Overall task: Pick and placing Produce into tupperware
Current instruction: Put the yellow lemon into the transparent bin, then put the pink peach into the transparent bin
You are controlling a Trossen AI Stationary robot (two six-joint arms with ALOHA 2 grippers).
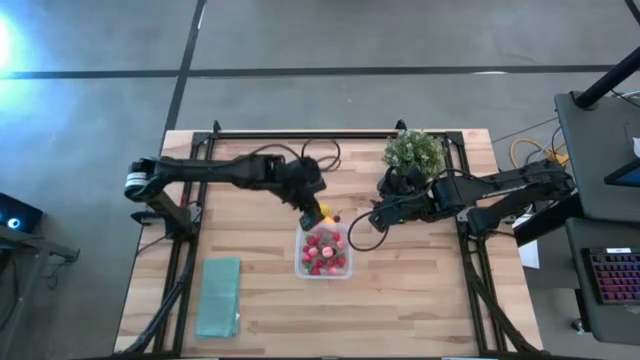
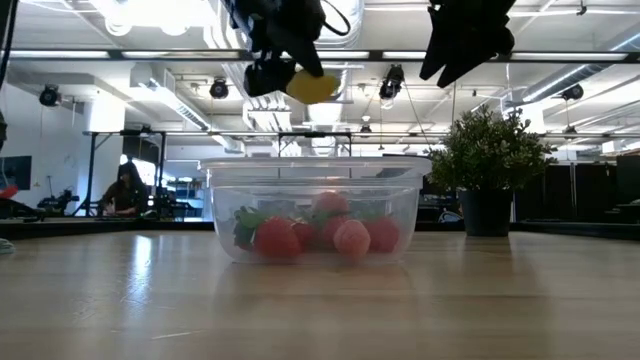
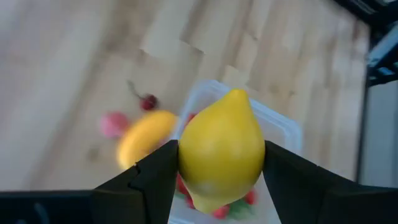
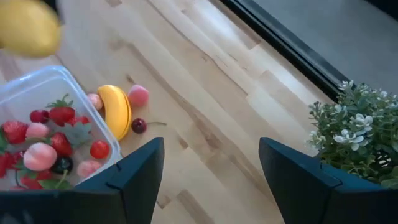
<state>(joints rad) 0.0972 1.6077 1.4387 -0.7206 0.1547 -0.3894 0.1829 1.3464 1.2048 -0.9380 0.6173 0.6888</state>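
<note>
Lemon clamped between left gripper fingers, carried high above the table, just over the far rim of the tupperware. Box resting mid-table, already part-filled with red strawberries and pink pieces. Outside it, just beside the far edge: orange-yellow piece, pink fruit, dark cherry.

Right gripper hovering near the plant, off to the box's right, fingers spread wide, holding nothing.

Judged step: setting the lemon into the box. To do well:
- Shift toward the box centre before release; currently near the rim, so an early drop likely to bounce off the edge and roll away.
- Lower until close above the fruit pile, then open; a round, smooth lemon probably rolls on landing.
- Keep fingers clear of the thin wall on the way down; light box likely to slide if nudged.
- Open fully and lift straight up, avoiding dragging berries out.
- Keep right arm parked, well apart from the descent path.
</note>
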